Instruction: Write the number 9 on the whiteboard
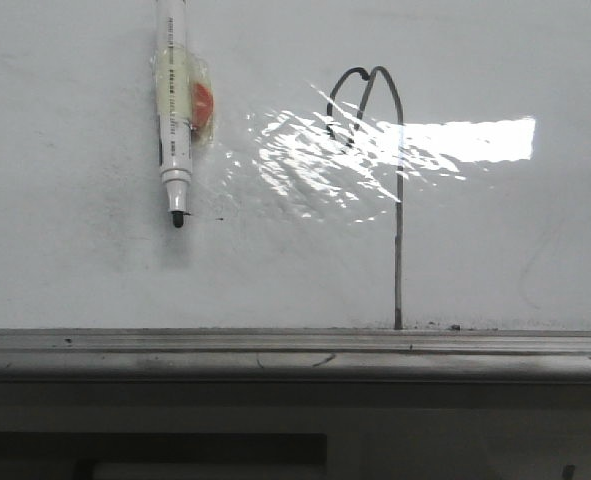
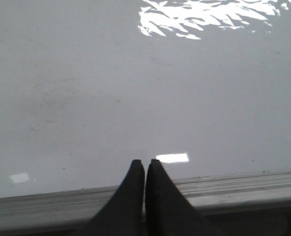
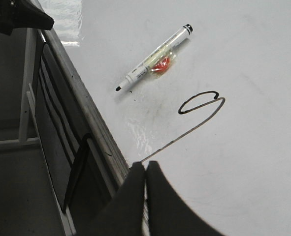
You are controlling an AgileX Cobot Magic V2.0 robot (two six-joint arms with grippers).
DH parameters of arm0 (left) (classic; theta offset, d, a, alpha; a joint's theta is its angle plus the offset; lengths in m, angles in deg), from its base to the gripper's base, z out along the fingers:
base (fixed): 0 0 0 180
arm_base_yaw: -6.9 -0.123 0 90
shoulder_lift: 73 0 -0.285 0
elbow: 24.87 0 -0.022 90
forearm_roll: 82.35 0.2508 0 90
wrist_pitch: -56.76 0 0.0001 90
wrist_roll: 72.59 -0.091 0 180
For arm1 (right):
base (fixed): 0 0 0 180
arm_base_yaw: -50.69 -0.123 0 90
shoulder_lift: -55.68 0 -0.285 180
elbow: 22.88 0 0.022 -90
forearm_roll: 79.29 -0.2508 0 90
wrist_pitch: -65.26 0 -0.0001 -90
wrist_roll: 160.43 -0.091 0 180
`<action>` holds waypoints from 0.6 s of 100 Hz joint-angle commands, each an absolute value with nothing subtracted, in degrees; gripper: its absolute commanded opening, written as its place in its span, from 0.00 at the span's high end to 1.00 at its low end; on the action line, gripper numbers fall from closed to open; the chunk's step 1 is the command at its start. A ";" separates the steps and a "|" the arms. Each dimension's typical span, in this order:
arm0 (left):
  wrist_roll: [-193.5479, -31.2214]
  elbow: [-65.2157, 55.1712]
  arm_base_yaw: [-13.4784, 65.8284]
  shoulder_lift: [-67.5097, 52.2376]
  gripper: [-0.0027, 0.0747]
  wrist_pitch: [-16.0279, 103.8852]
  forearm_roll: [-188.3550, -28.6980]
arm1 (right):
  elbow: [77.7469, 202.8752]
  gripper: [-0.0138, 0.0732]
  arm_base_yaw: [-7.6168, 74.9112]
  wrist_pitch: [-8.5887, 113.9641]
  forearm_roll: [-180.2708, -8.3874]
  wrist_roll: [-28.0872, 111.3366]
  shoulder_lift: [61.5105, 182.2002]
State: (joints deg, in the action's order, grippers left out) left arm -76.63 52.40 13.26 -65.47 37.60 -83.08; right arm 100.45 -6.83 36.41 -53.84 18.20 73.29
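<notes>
The whiteboard (image 1: 75, 260) fills the front view, with a glare patch in its middle. The number 9 (image 1: 399, 200) is drawn on it in thin dark-grey line: a small pointed loop above a long straight stem that reaches the tray rail. It also shows in the right wrist view (image 3: 199, 120). A white marker (image 1: 174, 110) with an orange patch is stuck on the board, tip down, left of the 9; the right wrist view (image 3: 152, 59) shows it too. My left gripper (image 2: 145, 162) is shut and empty over the rail. My right gripper (image 3: 145, 164) is shut and empty near the stem's lower end.
A grey metal tray rail (image 1: 175, 352) runs along the board's bottom edge, also in the left wrist view (image 2: 243, 184) and right wrist view (image 3: 81, 98). Below it is a dark frame (image 3: 51, 128). A dark part of the other arm (image 3: 17, 14) shows in the right wrist view.
</notes>
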 commanded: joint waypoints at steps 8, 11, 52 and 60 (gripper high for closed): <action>-75.99 53.50 13.21 -67.06 0.99 40.39 -83.07 | 101.94 0.89 -5.89 40.06 -52.30 18.11 73.83; -75.99 53.50 13.21 -67.06 0.99 40.39 -83.07 | 101.72 0.89 -5.25 38.63 -51.65 18.11 73.83; -75.99 53.50 13.21 -67.06 0.99 40.39 -83.07 | 83.50 0.89 32.85 59.80 -69.50 7.39 73.73; -75.99 53.50 13.21 -67.06 0.99 40.39 -83.07 | 81.10 0.89 36.40 58.96 -69.50 7.39 73.76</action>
